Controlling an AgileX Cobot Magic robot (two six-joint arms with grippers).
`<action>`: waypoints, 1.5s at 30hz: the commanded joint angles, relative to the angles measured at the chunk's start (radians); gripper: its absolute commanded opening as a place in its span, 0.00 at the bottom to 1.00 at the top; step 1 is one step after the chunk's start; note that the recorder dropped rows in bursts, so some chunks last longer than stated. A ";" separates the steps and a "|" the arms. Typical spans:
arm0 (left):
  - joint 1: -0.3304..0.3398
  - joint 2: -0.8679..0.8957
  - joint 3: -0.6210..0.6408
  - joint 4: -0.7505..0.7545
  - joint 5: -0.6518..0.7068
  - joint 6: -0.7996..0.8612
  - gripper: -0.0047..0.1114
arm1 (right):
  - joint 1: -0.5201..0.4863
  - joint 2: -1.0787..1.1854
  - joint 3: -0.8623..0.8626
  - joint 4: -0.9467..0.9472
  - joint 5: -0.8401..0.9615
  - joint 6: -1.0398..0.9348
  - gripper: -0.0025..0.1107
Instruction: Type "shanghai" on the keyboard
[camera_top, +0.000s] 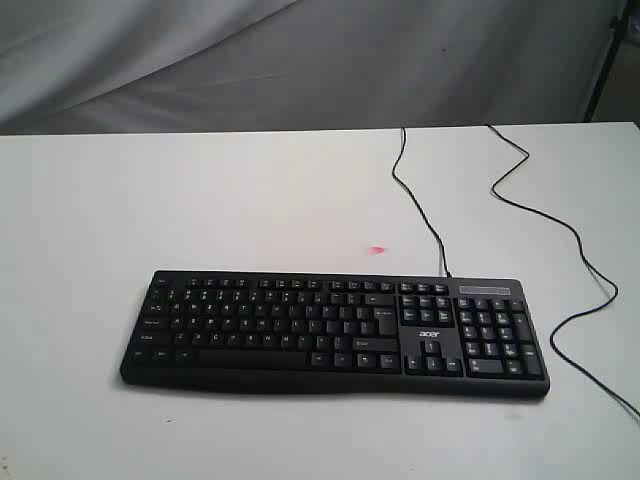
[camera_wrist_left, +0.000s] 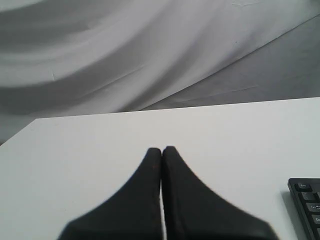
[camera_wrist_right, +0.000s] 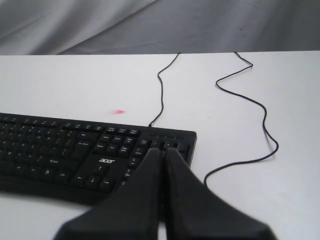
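Note:
A wide black keyboard (camera_top: 335, 335) with white legends and an "acer" logo lies on the white table, its thin black cable (camera_top: 420, 205) running to the far edge. No arm shows in the exterior view. In the right wrist view my right gripper (camera_wrist_right: 161, 150) is shut with nothing held, its tips in front of the number pad end of the keyboard (camera_wrist_right: 75, 150). In the left wrist view my left gripper (camera_wrist_left: 161, 149) is shut and empty over bare table, with just a corner of the keyboard (camera_wrist_left: 306, 197) at the picture's edge.
A second black cable (camera_top: 560, 240) snakes across the table right of the keyboard and loops near its right end. A small pink mark (camera_top: 377, 250) sits on the table behind the keyboard. Grey cloth (camera_top: 300, 60) hangs behind the table.

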 joint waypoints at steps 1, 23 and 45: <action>-0.004 0.003 0.005 -0.001 -0.003 -0.003 0.05 | -0.001 -0.004 0.003 0.004 0.003 -0.001 0.02; -0.004 0.003 0.005 -0.001 -0.003 -0.003 0.05 | -0.001 -0.004 0.003 0.004 -0.088 -0.001 0.02; -0.004 0.003 0.005 -0.001 -0.003 -0.003 0.05 | -0.001 -0.004 0.003 0.004 -0.696 -0.001 0.02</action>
